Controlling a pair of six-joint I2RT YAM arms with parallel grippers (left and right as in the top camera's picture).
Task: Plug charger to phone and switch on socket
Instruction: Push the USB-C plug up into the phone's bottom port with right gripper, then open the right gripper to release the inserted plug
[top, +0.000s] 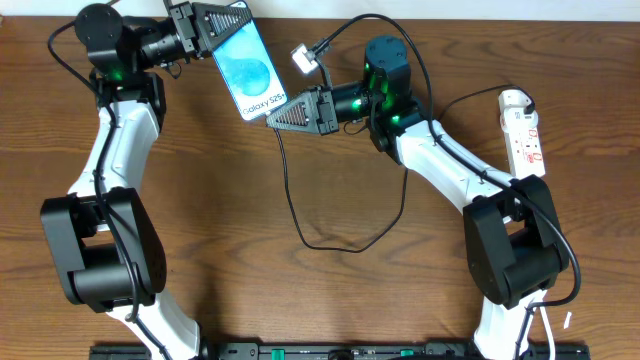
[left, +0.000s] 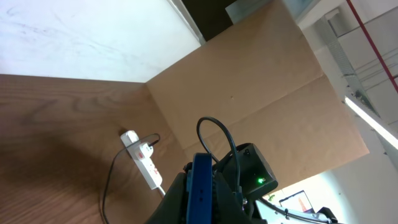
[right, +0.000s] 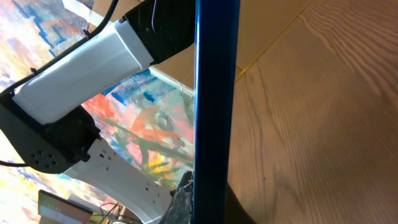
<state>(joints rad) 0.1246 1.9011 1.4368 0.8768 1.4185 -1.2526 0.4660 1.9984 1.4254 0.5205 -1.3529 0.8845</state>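
In the upper left of the overhead frame, our left gripper (top: 228, 18) has its fingers clamped on the top end of the phone (top: 245, 65), which is lifted with its blue screen facing up. Our right gripper (top: 278, 116) meets the phone's lower end; its fingers are closed. The charger (top: 292, 200) trails from there down across the table (top: 300, 300). The socket (top: 525, 130) lies at the right edge.

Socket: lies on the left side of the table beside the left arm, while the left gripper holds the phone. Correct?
No. The socket lies on the right side of the table, beside the right arm, as the overhead view shows. The left gripper does hold the phone.
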